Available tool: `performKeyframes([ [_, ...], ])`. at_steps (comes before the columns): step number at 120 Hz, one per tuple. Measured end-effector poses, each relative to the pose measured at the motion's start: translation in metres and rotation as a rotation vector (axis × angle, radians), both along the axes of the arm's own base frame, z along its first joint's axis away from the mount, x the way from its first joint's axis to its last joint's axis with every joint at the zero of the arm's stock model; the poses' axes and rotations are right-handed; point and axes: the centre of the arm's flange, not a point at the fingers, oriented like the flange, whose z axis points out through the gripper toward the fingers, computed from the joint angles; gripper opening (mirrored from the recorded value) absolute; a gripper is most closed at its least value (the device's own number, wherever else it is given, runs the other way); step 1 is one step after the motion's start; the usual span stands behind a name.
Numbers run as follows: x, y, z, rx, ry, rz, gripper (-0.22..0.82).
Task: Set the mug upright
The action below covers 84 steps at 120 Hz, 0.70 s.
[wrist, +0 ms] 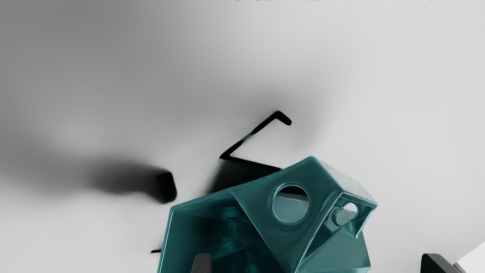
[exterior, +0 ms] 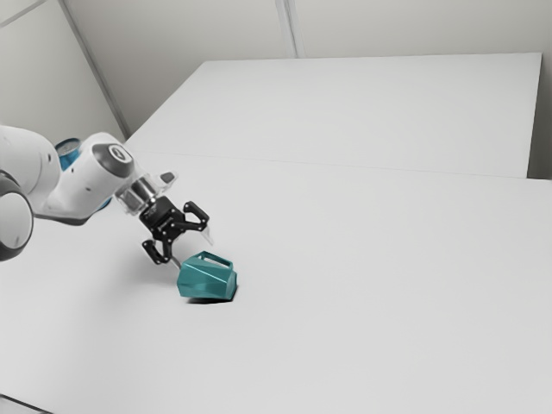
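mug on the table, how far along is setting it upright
Done: the approach looks nearly complete, with the gripper close by the mug. In hand: probably lining up a grasp; the fingers are wide apart, one overlapping the mug in the wrist view, the other off to its side. Left: nearly all the real work, as the mug lies on its side: close on it, turn it upright, let go.
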Motion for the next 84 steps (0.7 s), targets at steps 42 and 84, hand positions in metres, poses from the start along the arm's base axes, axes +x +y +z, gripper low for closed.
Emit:
performKeyframes([
  [42, 0.001, -0.006, -0.012, -0.037, 0.013, 0.036, 0.28],
  [84, 0.013, -0.018, 0.003, -0.027, -0.015, 0.023, -0.12],
])
